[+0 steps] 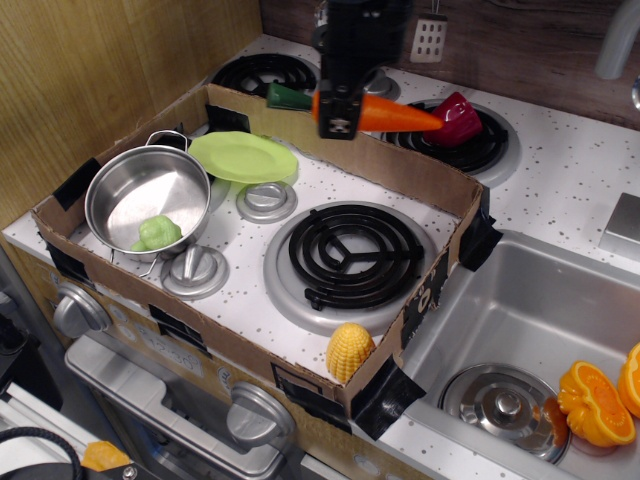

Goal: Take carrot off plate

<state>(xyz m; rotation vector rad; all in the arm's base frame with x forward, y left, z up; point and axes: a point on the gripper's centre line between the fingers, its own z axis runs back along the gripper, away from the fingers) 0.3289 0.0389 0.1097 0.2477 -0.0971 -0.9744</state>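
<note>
My gripper [338, 112] pinching carrot [390, 115] above box [400, 165] rear wall, upper centre, long axis level, tip pointing right, stem left, plate [243, 157] bare, open stovetop [250, 290] below

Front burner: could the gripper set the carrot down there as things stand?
Probably yes. The gripper holds the carrot in the air above the box's back wall, and the front burner lies bare below, with nothing in between.

The robot's arm is matte black and blocky, entering from the top edge. Its gripper [337, 112] is black too, with a small pale square marking low on its front face.
</note>
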